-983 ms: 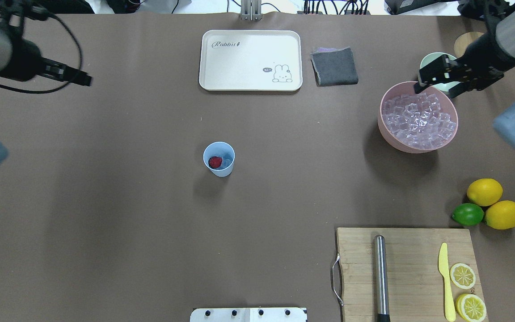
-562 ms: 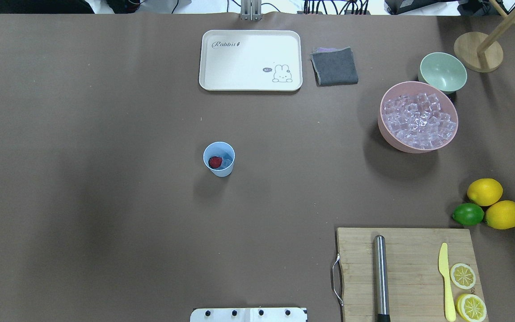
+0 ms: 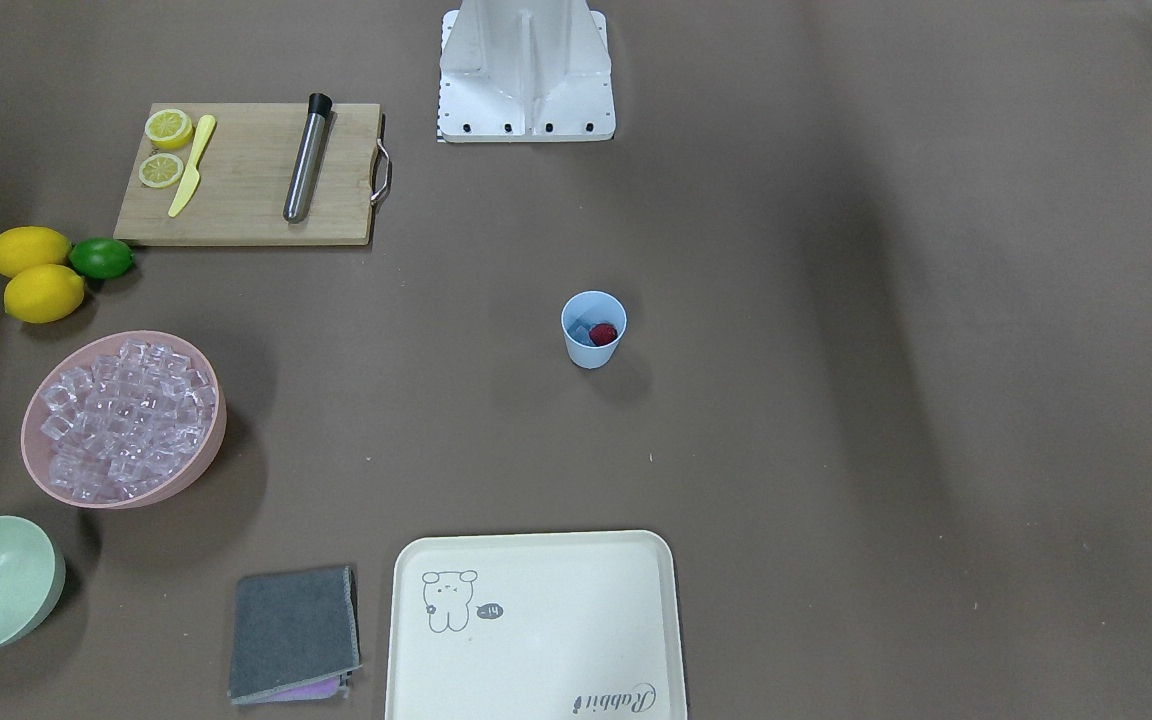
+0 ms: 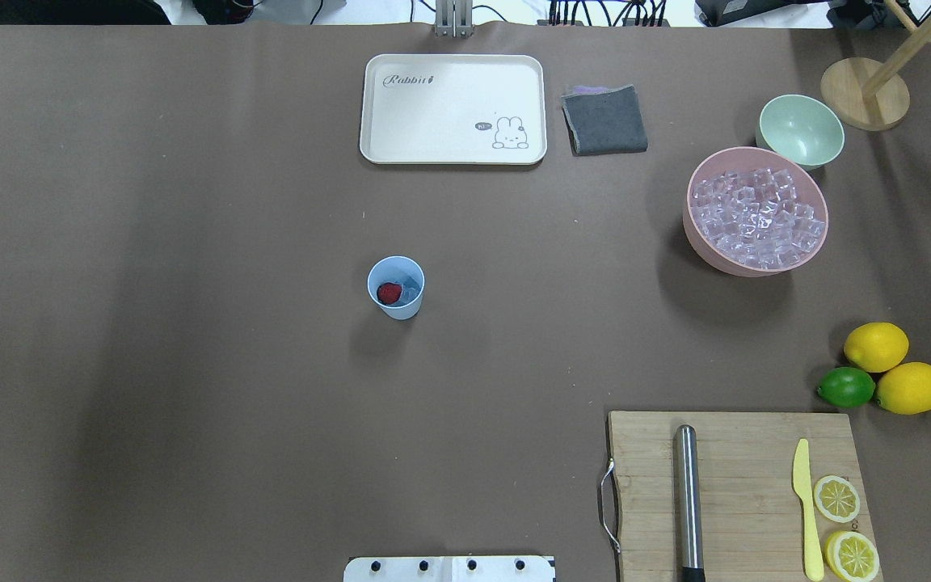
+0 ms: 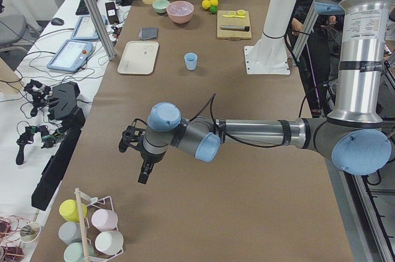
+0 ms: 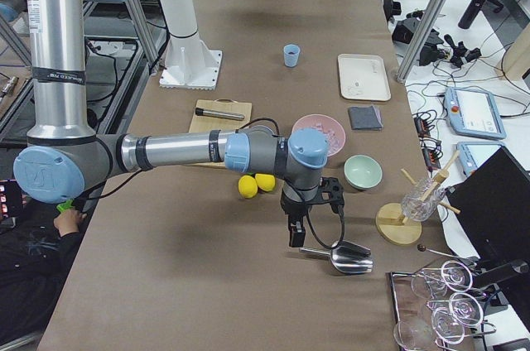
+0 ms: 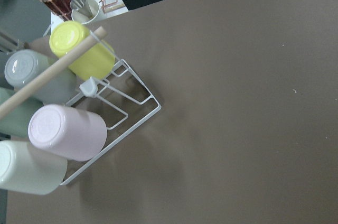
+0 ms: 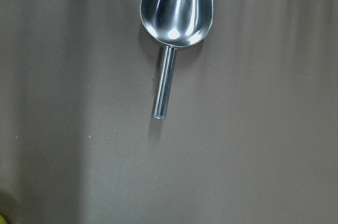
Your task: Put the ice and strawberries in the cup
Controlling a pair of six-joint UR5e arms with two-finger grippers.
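The light blue cup [image 4: 396,287] stands upright mid-table, also in the front view [image 3: 594,329]. Inside it lie a dark red strawberry [image 4: 389,293] and a clear ice cube [image 4: 410,291]. Many more ice cubes [image 4: 756,214] fill the pink bowl [image 4: 696,234] at the right. My left gripper [image 5: 143,172] hangs far from the cup, near a cup rack; I cannot tell if it is open. My right gripper [image 6: 296,235] hovers just above a metal scoop [image 6: 339,258] on the table; I cannot tell its state. Neither gripper shows in the overhead or front view.
A cream tray [image 4: 453,109] and grey cloth [image 4: 604,120] lie at the far edge. A pale green bowl [image 4: 801,131] stands behind the pink bowl. Two lemons [image 4: 876,346], a lime [image 4: 845,387] and a cutting board [image 4: 732,493] with knife, rod and lemon slices sit at the right.
Both arms have pulled out of the overhead view to the table's ends. The right gripper left the pink and green bowls. The cup and its contents have not moved.
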